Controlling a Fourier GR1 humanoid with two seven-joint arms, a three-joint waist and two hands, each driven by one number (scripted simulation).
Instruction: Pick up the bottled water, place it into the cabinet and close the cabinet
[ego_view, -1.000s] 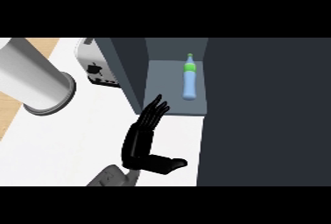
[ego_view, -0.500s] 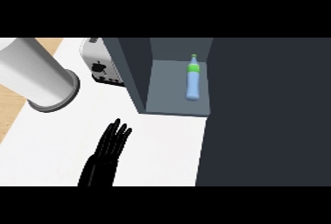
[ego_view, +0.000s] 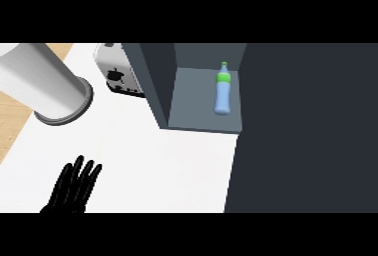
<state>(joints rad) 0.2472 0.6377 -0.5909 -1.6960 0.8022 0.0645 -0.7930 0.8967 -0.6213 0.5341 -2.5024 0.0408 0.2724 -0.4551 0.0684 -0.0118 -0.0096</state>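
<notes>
The bottled water (ego_view: 223, 93), pale blue with a green cap, rests inside the open compartment of the dark grey cabinet (ego_view: 204, 123); its cap points to the far side. No hand touches it. My left hand (ego_view: 72, 189) shows at the lower left over the white counter, well away from the cabinet, open with straight fingers pointing up. A broad dark panel (ego_view: 310, 130) of the cabinet fills the right side of the view; I cannot tell whether it is the door. My right hand does not show.
A large pale grey cylinder (ego_view: 43, 85) stands at the upper left. A silver toaster (ego_view: 118, 78) sits behind it, against the cabinet's left wall. The white counter (ego_view: 162, 160) spreads between the hand and the cabinet; a wooden floor (ego_view: 13, 112) shows at the far left.
My left hand has drawn back from just in front of the cabinet, down and to the left towards the lower edge. The bottle has stayed in the compartment.
</notes>
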